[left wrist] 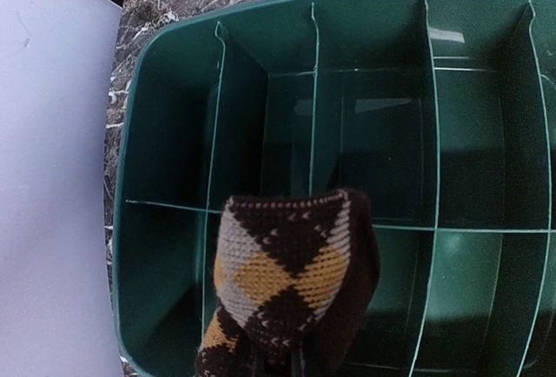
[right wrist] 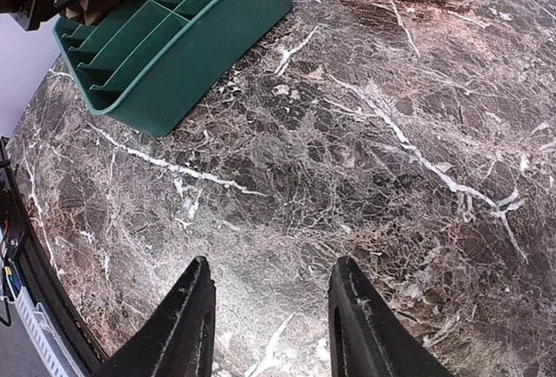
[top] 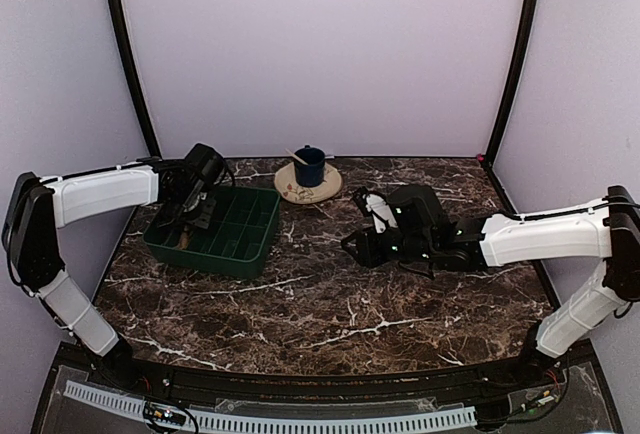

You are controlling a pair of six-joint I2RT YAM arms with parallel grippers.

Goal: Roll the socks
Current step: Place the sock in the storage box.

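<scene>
A dark marble tabletop (top: 330,304) veined with white is being enclosed by pale lilac walls, with black posts running up the back corners.

The left pincer (top: 192,216) is being kept closed on the checkered sock (left wrist: 291,281). The sock is being held over the left part of a green divided tray (left wrist: 174,56), above its thin partition walls. The sock is being presented as a folded bundle with a rounded upper edge. Its face is being covered by a knitted diamond pattern in dark brown, mustard yellow and pale grey-cream, with fine dotted lines of light stitches crossing the diamonds. A plain dark brown layer is being shown behind that face on the right side. The lower end of the sock is being cut off by the bottom edge of the left wrist view. Whether the sock is touching the tray's floor cannot be told.

The right pincer (right wrist: 271,273) is being held with its jaws apart and nothing between them, above bare marble, well apart from the tray and to its right.

At the back of the tabletop, a blue cup (top: 309,166) is being carried on a cream patterned plate (top: 330,188), just beside the tray's far right corner, with a thin stick leaning out of the cup.
</scene>
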